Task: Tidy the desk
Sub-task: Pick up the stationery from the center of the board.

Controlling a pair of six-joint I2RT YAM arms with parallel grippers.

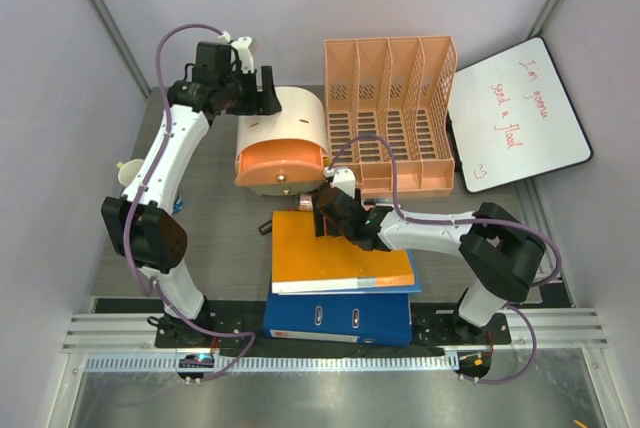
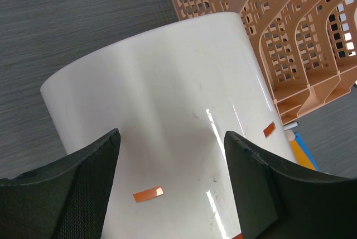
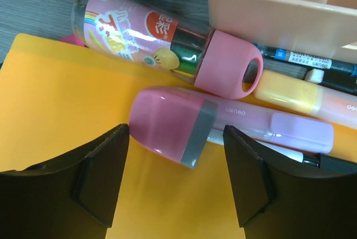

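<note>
Two arms reach over the desk (image 1: 215, 238), the dark grey wood-grain top that fills the middle of your overhead view and carries everything here. At the far left, a pale cup (image 1: 125, 176) stands at the desk's edge, just beside the left arm.

Your left gripper (image 1: 262, 98) hangs at the back left over the white container (image 1: 290, 128), a rounded shell with an orange end. In its wrist view the left gripper (image 2: 172, 138) is spread wide, with the container's curved top (image 2: 167, 94) showing between the fingers. You cannot tell whether they touch it.

Near the front centre, an orange folder (image 1: 340, 253) lies on a blue binder (image 1: 340, 320). Your right gripper (image 1: 322, 210) hovers at the folder's far edge. Its wrist view shows the right gripper (image 3: 175, 133) standing wide, clamped on nothing. A pink oblong item (image 3: 184, 124) lies on the folder (image 3: 61, 105) just past the fingertips. Beyond that item is a clear tube of pens (image 3: 139, 27) with a pink cap. To its right is a yellow highlighter (image 3: 301, 96), near the base of the peach file rack (image 3: 279, 4).

That file rack (image 1: 390, 113), with four slots, stands at the back, right of the container. A whiteboard (image 1: 520, 113) with red writing lies tilted at the far right.
</note>
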